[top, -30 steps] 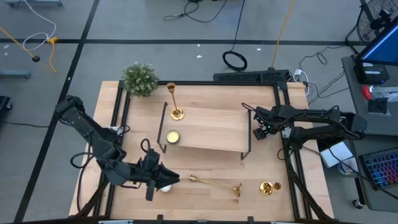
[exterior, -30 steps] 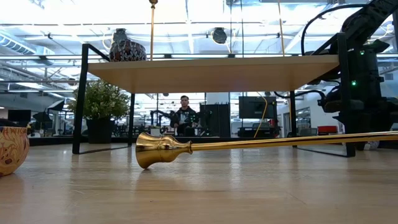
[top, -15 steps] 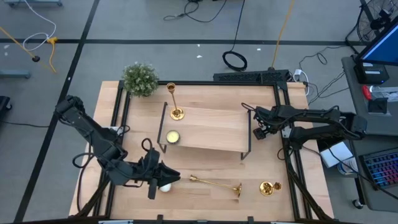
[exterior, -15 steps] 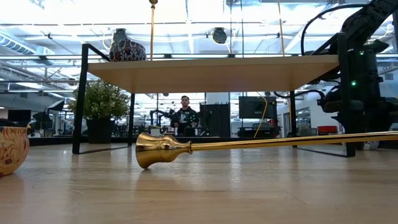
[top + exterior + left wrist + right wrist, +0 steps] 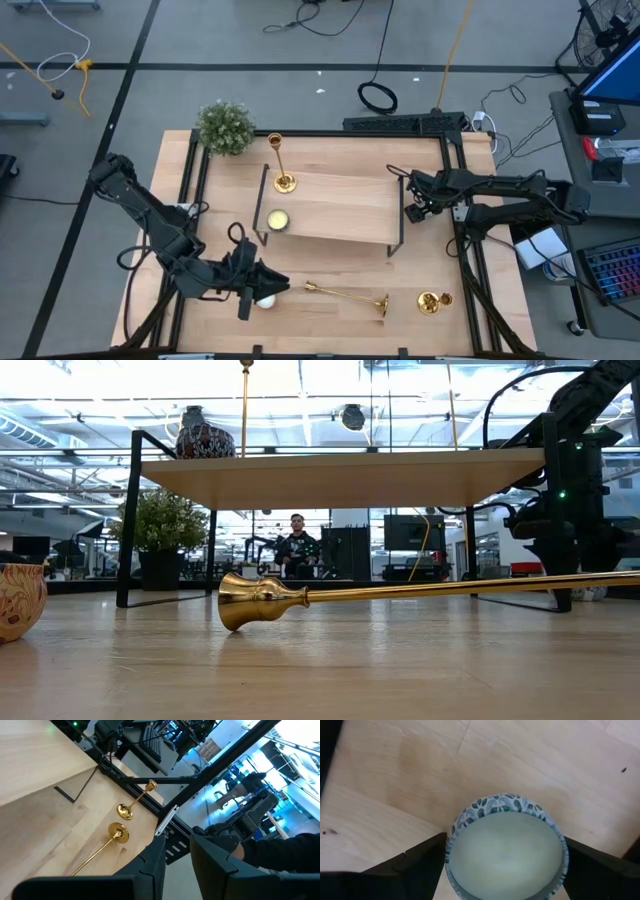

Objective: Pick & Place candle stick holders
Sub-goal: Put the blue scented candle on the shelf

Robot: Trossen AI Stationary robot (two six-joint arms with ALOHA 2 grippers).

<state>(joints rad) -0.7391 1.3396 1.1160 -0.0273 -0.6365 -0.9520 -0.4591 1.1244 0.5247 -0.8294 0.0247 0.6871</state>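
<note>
One gold candle stick holder (image 5: pixel 281 163) stands on its base at the far left corner of the wooden shelf (image 5: pixel 335 208). A second (image 5: pixel 346 295) lies on its side on the table near the front edge; it also shows in the low view (image 5: pixel 400 591). A third, shorter one (image 5: pixel 433 301) is at the front right and seems upright. My left gripper (image 5: pixel 177 841) hovers at the front left, pointing toward them, with a narrow empty gap. My right gripper (image 5: pixel 415 209) points down at the shelf's right end, its fingers on either side of a patterned candle jar (image 5: pixel 506 852). My right gripper comes at the patterned jar from above, with one finger (image 5: pixel 422 862) at each side of its rim (image 5: pixel 451 840). I cannot tell whether the fingers touch the rim. My left gripper touches nothing.
A white candle (image 5: pixel 266 300) sits on the table under my left gripper. A yellow candle (image 5: pixel 277 220) stands on the shelf's left end. A potted plant (image 5: pixel 225 127) is at the far left corner. Black frame rails (image 5: pixel 462 230) run along the table's sides. A person (image 5: pixel 296 545) sits far behind.
</note>
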